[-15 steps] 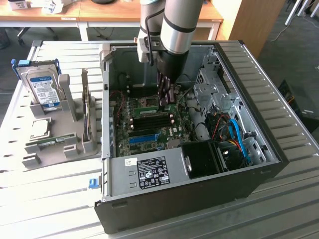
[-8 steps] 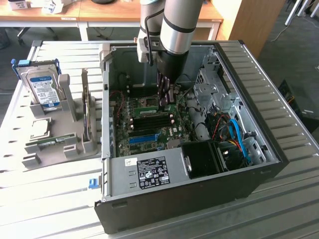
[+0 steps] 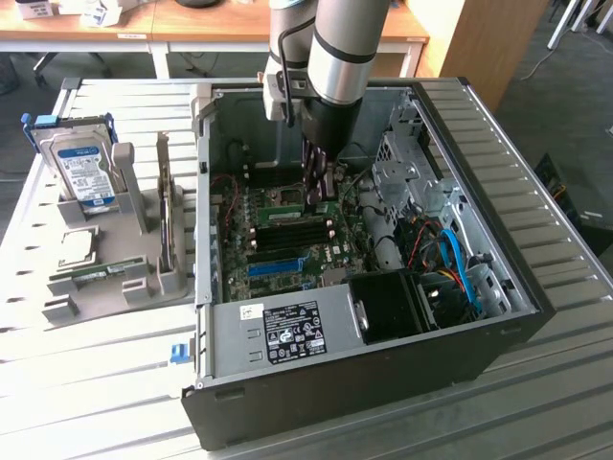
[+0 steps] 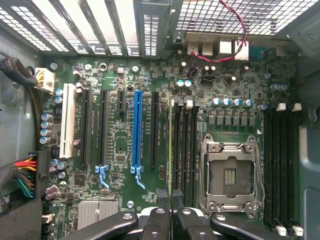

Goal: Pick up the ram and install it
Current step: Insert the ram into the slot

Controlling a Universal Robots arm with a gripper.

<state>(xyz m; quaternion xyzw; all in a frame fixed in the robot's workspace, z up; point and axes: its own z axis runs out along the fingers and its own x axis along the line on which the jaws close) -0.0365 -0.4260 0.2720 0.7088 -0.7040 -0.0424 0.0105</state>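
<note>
Nearest you in the wrist view: the tool (image 4: 170, 199), black linkage arms spread either side. Its two fingers (image 4: 163, 197) are pinched narrow on the ram (image 4: 170, 150). You're seeing the ram edge-on, a thin green line running straight out from the fingertips across the mobo (image 4: 120, 135). It lies parallel w/ the black memory slots (image 4: 186, 145), over the edge of that bank on the side facing the blue slot (image 4: 137, 130). Can't tell whether its lower edge touches a slot or hangs just above one. The blue slot is a bit off to one side of the tool. The CPU socket (image 4: 230, 172), w/ its metal frame, is off to the other side, past the memory bank. A second bank of black slots (image 4: 280, 160) lies further out, beyond the socket.

Ext. view: the arm (image 3: 340, 48) reaches into the open PC case (image 3: 383, 402), which lies on its side on the slatted metal surface (image 3: 536, 402). The tool is down inside, over the middle of the mobo. Well apart from the tool, outside the case toward the exterior view's left, you've got a grey holder (image 3: 144, 283). A hard drive (image 3: 84, 168) stands in it and a second green stick (image 3: 96, 276) lies low in it.
</note>
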